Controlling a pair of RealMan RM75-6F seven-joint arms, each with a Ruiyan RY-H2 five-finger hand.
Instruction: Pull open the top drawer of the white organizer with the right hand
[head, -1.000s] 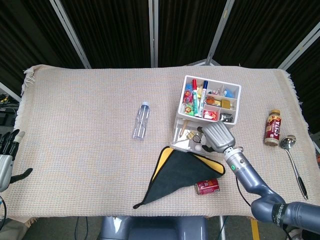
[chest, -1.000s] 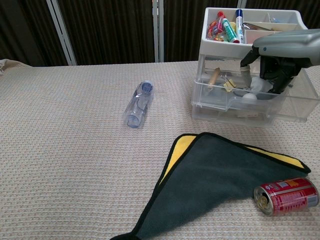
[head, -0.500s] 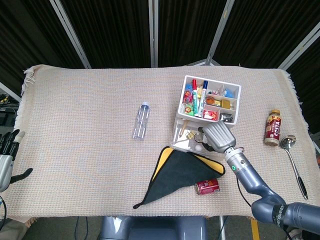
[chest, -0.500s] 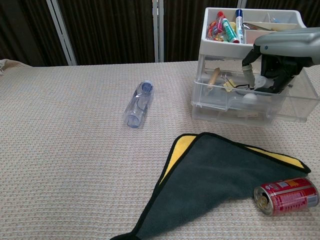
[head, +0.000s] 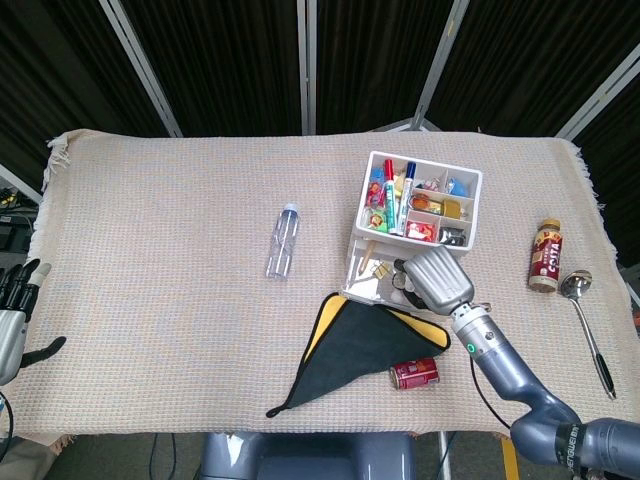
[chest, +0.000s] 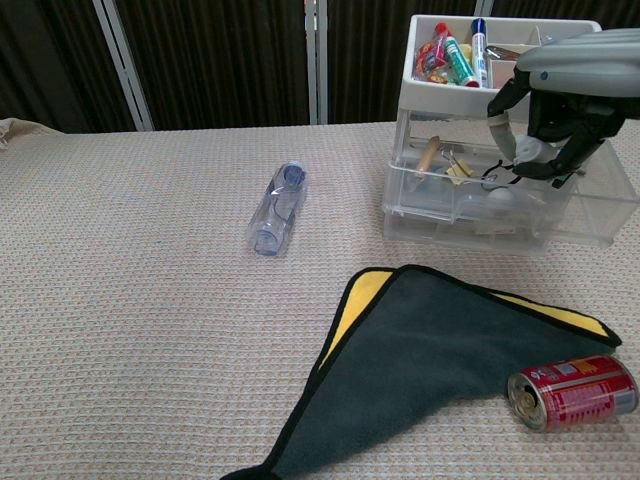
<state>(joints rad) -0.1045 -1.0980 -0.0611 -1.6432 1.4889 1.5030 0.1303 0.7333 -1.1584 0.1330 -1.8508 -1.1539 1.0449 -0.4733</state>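
1. Head view: my right hand (head: 437, 281) covers the open top drawer (head: 375, 277) of the organizer (head: 420, 200), right of centre; grip hidden.
2. Chest view: fingers (chest: 502, 125) look curled, holding nothing I can confirm; snagging could drag the organizer over the cloth (chest: 440, 360).

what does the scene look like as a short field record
organizer: white, right of centre on table
drawer: clear, pulled out, small items inside
right robot hand: fingers curled above the drawer
left robot hand: open, at table's left edge
cloth: dark and yellow, in front of the organizer
can: red, on its side
bottle: clear, lying flat
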